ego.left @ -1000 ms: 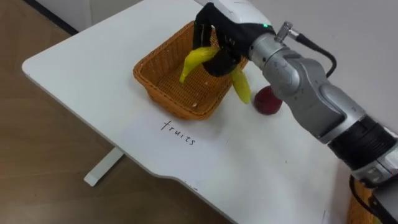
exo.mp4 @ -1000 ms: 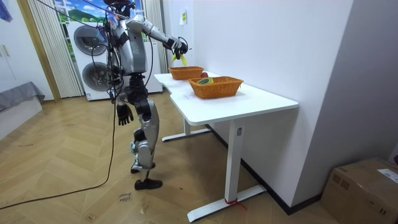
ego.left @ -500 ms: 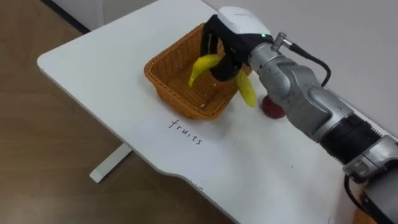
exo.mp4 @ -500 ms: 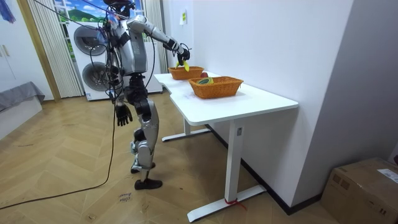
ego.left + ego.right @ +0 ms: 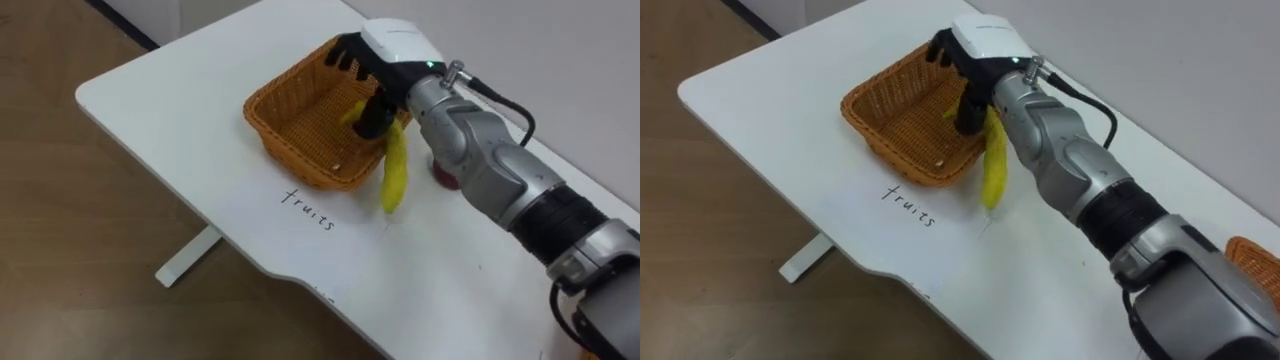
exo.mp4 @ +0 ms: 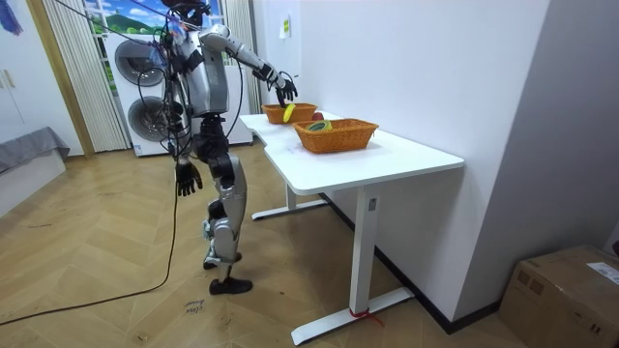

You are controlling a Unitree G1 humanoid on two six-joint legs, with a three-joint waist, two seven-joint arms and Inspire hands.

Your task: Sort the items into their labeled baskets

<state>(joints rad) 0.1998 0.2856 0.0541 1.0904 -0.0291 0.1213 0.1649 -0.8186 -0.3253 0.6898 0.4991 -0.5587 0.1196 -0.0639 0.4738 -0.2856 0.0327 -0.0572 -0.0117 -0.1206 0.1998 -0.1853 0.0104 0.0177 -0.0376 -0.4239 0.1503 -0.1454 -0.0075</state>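
Observation:
My right hand [image 5: 378, 62] hovers over the far corner of the wicker fruit basket [image 5: 290, 160], fingers stretched out, thumb next to the banana's upper end. The yellow banana [image 5: 395, 175] lies across the basket's right rim, one end inside, the long end pointing down over the table outside. In the right eye view the banana [image 5: 993, 165] hangs beside the basket [image 5: 890, 150] under the hand [image 5: 975, 45]. A red apple [image 5: 443, 177] peeks out behind my forearm. My left hand [image 6: 185, 177] hangs relaxed at my side.
I stand at the end of a white table [image 5: 180, 100] against the wall; its edge runs close in front of the basket, beside a handwritten label [image 5: 310, 207]. A second wicker basket [image 6: 336, 134] with items stands further along the table. Washing machines [image 6: 145, 68] are behind me.
My right hand's fingers have straightened out from round the banana. The banana has dropped from the hand onto the basket's right rim, its long end outside. The view has shifted slightly.

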